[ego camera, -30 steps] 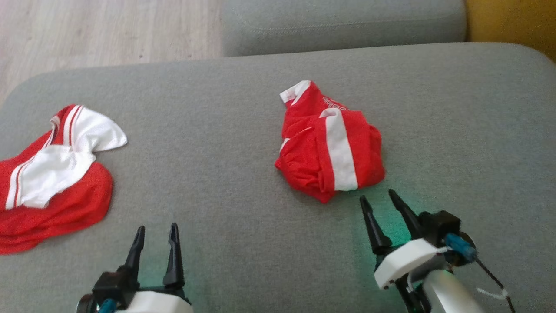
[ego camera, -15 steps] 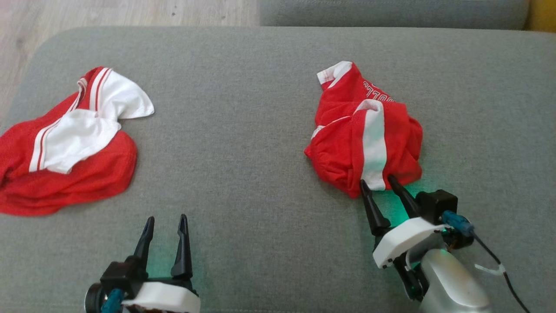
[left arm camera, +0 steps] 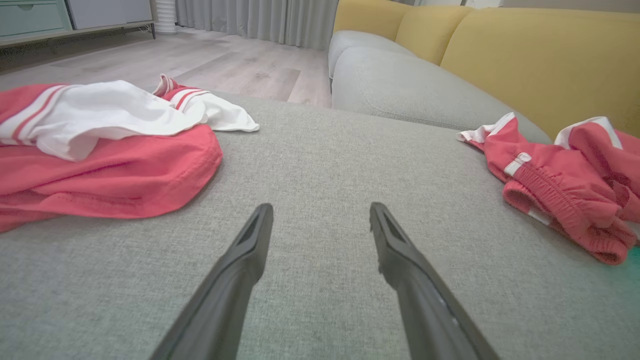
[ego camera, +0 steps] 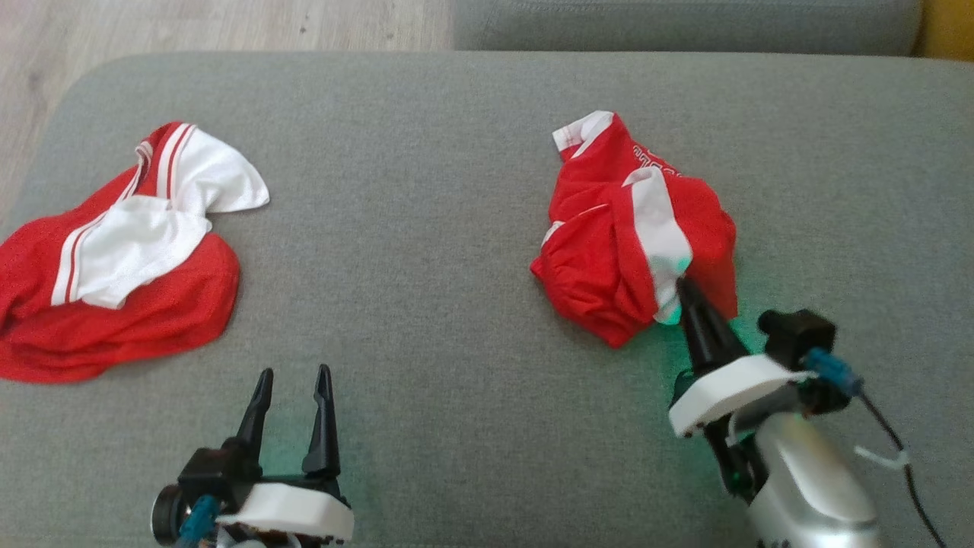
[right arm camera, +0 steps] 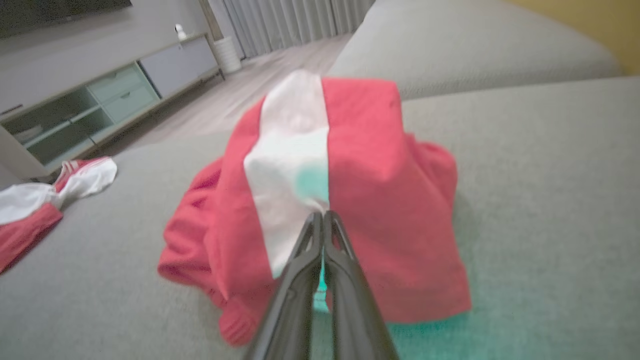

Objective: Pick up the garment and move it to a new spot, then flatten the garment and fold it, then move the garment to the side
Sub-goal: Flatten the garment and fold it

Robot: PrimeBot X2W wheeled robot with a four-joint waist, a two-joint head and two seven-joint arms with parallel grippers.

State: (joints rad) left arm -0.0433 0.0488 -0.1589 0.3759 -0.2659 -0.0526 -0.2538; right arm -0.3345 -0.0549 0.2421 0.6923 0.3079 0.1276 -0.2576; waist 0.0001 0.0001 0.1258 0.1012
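- Right gripper (ego camera: 682, 285) is pinched tight on the garment (ego camera: 593, 259), at the near end of its white stripe.
- The garment lies bunched on the cushion (ego camera: 426, 228), its long axis and stripe running away from that gripper.
- Left gripper (ego camera: 293, 377) has its fingers apart, with the garment well off to its right.

The right gripper (ego camera: 682, 288) reaches out ahead, its fingers pressed tight together on a pinch of the garment (ego camera: 601, 259). The left gripper (ego camera: 293, 373) sits low, fingers spread apart, holding nothing.
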